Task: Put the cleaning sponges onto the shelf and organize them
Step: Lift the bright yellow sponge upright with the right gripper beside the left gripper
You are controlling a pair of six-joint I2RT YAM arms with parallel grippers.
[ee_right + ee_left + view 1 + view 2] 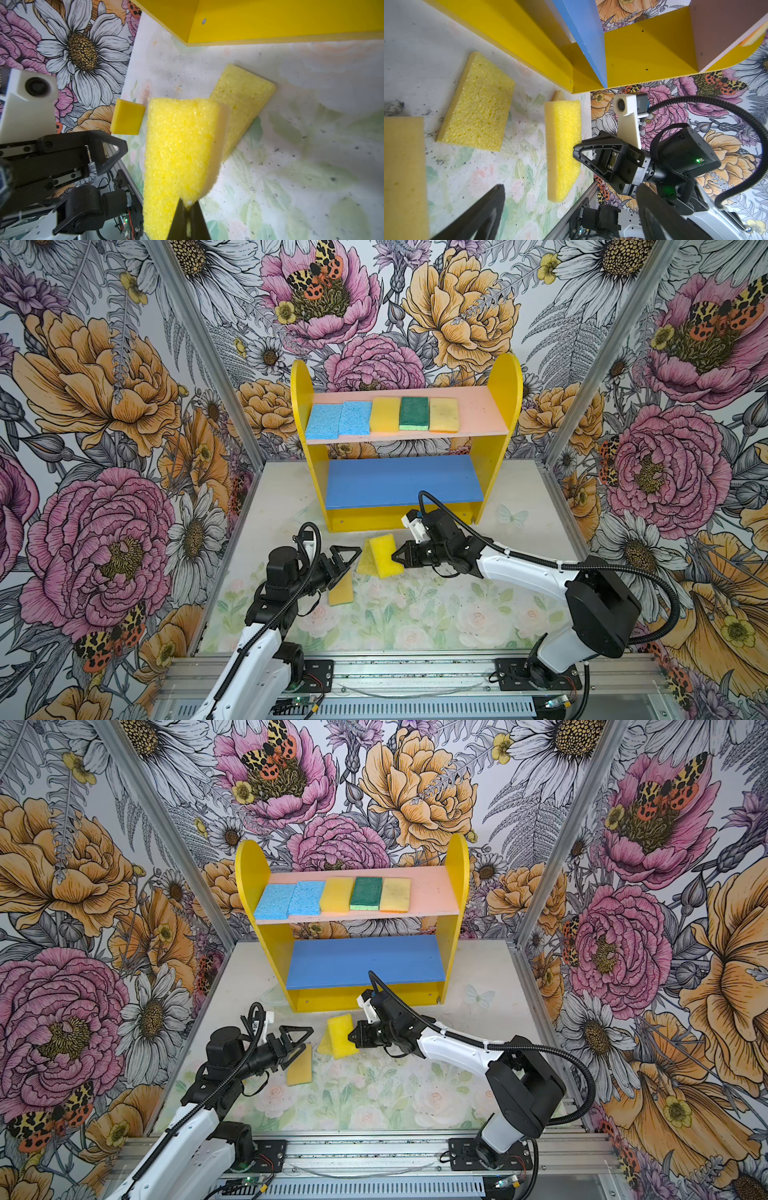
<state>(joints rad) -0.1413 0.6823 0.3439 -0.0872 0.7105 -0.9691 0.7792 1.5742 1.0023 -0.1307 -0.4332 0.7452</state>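
Five sponges (385,414) are counted on the pink upper board (478,414) of the shelf (505,381), three yellow on the bench (457,605): a bright sponge (384,551) is pinched on edge in the closed right hand (395,558), a paler sponge (365,562) is laid just beside it, and a tan sponge (341,593) is seen partly under the wide-spread left hand (348,566).

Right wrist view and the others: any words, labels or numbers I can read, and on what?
Nothing legible anywhere.
White print on the black mount by the rail: too small and blurred to read.
Bright yellow sponge: no text or label visible.
Shelf: no text or label visible.
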